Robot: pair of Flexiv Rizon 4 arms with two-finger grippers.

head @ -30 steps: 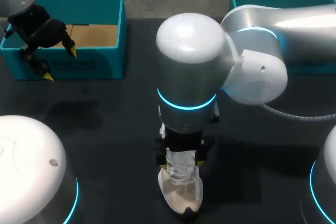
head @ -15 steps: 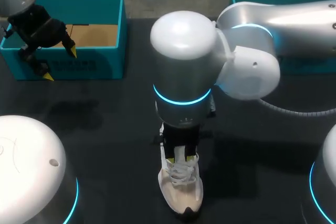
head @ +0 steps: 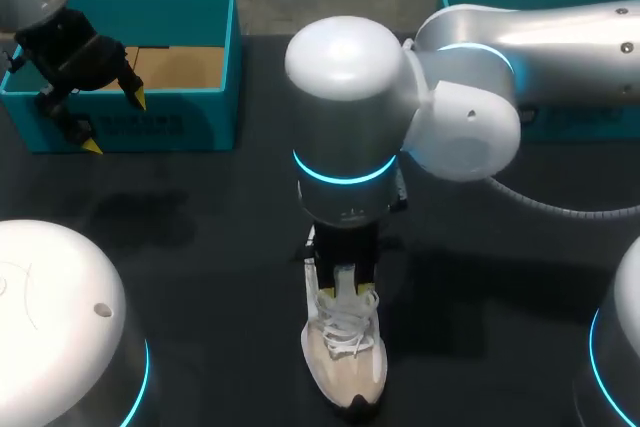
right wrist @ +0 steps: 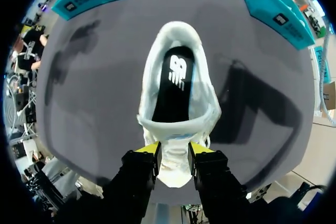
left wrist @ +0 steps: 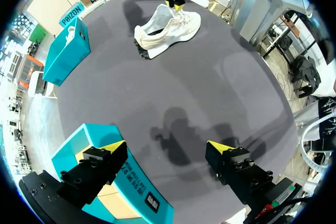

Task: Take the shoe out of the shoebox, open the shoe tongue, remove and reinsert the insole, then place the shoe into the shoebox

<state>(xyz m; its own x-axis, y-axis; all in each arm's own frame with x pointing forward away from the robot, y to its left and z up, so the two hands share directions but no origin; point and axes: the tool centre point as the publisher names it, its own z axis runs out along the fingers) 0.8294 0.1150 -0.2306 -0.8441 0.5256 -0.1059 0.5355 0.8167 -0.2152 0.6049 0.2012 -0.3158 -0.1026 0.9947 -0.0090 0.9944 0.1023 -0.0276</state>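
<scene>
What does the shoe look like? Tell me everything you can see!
The shoe is white and cream, of soft-looking fabric, with white laces and a dark patch at the toe. It stands upright on the dark table, outside the boxes. Inside lies a black insole with a white mark. The right pincer pinches its tongue from both sides.

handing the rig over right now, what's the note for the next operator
Left gripper: open, empty, beside the shoebox.
Right gripper: shut on the tongue of the shoe, which stands on the table.
Done: shoe out of the shoebox.
Left to do: finish opening the tongue, pull out and reinsert the insole, put the shoe back into the shoebox.
</scene>
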